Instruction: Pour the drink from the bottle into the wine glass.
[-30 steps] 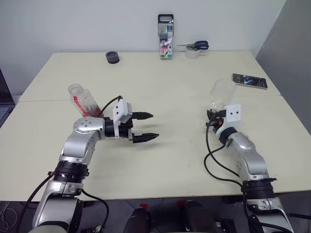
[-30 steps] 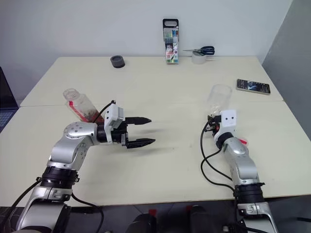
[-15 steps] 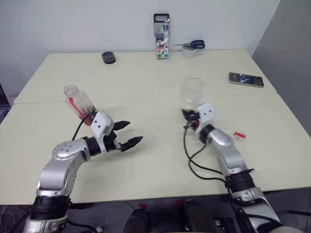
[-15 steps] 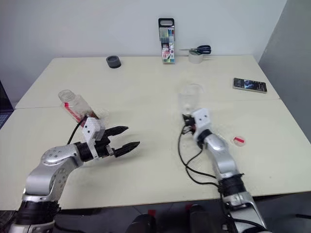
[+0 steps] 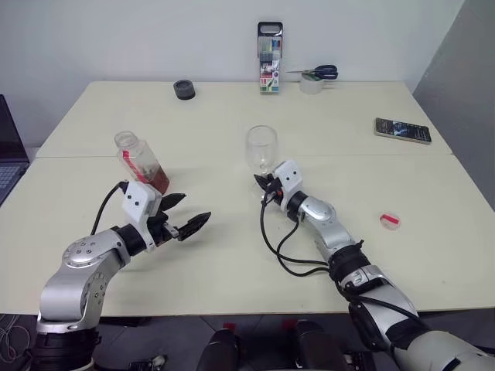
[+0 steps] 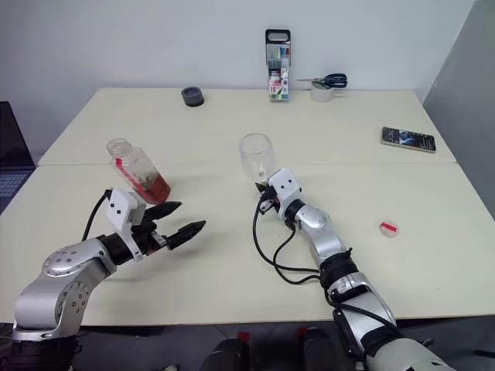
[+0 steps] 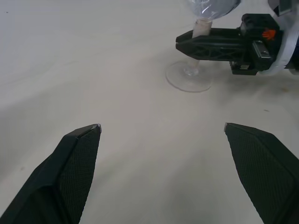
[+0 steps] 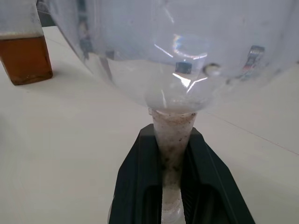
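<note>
My right claw (image 8: 170,186) is clamped on the thin stem of the wine glass (image 5: 262,148), which stands upright near the middle of the desk (image 5: 325,131), long axis vertical, mouth up; through the left wrist camera its round foot looks to be resting on the desk. I see no liquid in the bowl. My left claw (image 5: 186,216) hangs with its fingers spread wide apart, gripping nothing, pointing across the desk toward the glass with bare desk between them. Just behind that claw, well to the left of the glass, stands the bottle (image 5: 141,161), uncapped and upright, the reddish-brown drink (image 8: 24,58) pooled in its lower part; the bottle's base sits flat on the desk. To the right of the glass a small red-and-white round thing (image 5: 390,220) lies flat, and farther right and back a phone (image 5: 402,130). Along the far edge behind the glass stand a marker case (image 5: 269,58), a tape roll (image 5: 312,85) with scissors (image 5: 315,73) on it, and to the left a dark roll (image 5: 184,89). A laptop (image 5: 9,158) is cut off at the left edge.
</note>
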{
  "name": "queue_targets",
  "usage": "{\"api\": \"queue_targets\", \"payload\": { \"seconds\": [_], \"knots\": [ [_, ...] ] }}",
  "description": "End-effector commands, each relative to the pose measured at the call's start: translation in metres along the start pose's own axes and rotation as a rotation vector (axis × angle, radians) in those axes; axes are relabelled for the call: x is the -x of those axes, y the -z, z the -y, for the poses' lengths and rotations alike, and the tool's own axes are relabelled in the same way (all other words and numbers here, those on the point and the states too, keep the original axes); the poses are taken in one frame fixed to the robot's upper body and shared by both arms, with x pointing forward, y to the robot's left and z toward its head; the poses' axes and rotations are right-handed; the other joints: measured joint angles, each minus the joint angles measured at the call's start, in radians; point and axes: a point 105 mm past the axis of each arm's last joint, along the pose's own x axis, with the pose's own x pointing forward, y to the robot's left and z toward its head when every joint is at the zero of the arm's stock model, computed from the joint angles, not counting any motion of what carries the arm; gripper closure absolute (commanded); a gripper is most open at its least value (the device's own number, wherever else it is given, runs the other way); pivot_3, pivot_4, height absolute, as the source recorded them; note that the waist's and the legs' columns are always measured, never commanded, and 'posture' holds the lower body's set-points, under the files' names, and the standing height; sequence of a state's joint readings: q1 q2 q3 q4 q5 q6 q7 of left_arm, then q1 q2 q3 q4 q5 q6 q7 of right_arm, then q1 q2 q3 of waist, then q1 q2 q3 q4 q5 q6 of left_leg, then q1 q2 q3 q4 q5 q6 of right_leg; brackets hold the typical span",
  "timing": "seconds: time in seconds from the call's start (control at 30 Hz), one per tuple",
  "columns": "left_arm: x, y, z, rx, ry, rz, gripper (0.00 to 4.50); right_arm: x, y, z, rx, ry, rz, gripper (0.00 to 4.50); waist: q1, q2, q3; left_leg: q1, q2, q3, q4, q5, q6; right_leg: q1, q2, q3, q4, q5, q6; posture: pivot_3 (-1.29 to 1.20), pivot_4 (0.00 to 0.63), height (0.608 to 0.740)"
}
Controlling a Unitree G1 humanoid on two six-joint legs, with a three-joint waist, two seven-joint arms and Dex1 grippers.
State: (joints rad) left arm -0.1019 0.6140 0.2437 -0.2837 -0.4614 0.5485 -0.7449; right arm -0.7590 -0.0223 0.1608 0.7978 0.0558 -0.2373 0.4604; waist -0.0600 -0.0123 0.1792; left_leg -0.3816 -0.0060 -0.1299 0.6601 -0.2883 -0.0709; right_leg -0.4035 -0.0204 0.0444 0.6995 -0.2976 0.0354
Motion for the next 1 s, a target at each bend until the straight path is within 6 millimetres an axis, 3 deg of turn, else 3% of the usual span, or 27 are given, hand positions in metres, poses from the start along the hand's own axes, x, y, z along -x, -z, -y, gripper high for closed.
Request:
{"api": "queue_targets", "payload": {
  "seconds": [0.03, 0.17, 0.2, 0.3, 0.53, 0.57, 1.0],
  "knots": [
    [0.000, -0.023, 0.001, -0.058, 0.000, 0.052, 0.00, -0.002, -0.005, 0.002, 0.002, -0.002, 0.025, 4.30, 0.000, 0.000, 0.000, 0.000, 0.000, 0.000, 0.000, 0.000, 0.000, 0.000, 0.000, 0.000, 0.000, 0.000, 0.000, 0.00, 0.150, 0.740],
    [-0.004, -0.031, 0.003, -0.077, 0.015, 0.075, 0.00, -0.001, -0.005, 0.003, -0.013, 0.002, 0.034, 4.30, 0.000, 0.000, 0.000, 0.000, 0.000, 0.000, 0.000, 0.000, 0.000, 0.000, 0.000, 0.000, 0.000, 0.000, 0.000, 0.00, 0.150, 0.740],
    [-0.005, -0.034, 0.004, -0.083, 0.024, 0.084, 0.00, -0.001, -0.006, 0.004, -0.013, 0.004, 0.037, 3.57, 0.000, 0.000, 0.000, 0.000, 0.000, 0.000, 0.000, 0.000, 0.000, 0.000, 0.000, 0.000, 0.000, 0.000, 0.000, 0.00, 0.150, 0.740],
    [-0.009, -0.039, 0.007, -0.099, 0.050, 0.101, 0.00, 0.000, -0.008, 0.005, -0.012, 0.007, 0.044, 2.72, 0.000, 0.000, 0.000, 0.000, 0.000, 0.000, 0.000, 0.000, 0.000, 0.000, 0.000, 0.000, 0.000, 0.000, 0.000, 0.00, 0.150, 0.740],
    [-0.011, -0.044, 0.010, -0.129, 0.072, 0.124, 0.00, 0.001, -0.010, 0.005, -0.014, 0.006, 0.055, 0.19, 0.000, 0.000, 0.000, 0.000, 0.000, 0.000, 0.000, 0.000, 0.000, 0.000, 0.000, 0.000, 0.000, 0.000, 0.000, 0.00, 0.150, 0.740],
    [-0.012, -0.045, 0.010, -0.131, 0.074, 0.129, 0.00, 0.001, -0.010, 0.005, -0.014, 0.006, 0.055, 0.01, 0.000, 0.000, 0.000, 0.000, 0.000, 0.000, 0.000, 0.000, 0.000, 0.000, 0.000, 0.000, 0.000, 0.000, 0.000, 0.00, 0.150, 0.740],
    [-0.014, -0.054, 0.012, -0.138, 0.097, 0.185, 0.00, 0.015, -0.014, 0.011, -0.012, 0.007, 0.063, 0.01, 0.001, 0.000, 0.000, 0.000, 0.000, 0.000, 0.000, 0.000, 0.000, 0.000, 0.000, 0.000, 0.000, 0.000, 0.000, 0.00, 0.150, 0.740]
  ]
}}
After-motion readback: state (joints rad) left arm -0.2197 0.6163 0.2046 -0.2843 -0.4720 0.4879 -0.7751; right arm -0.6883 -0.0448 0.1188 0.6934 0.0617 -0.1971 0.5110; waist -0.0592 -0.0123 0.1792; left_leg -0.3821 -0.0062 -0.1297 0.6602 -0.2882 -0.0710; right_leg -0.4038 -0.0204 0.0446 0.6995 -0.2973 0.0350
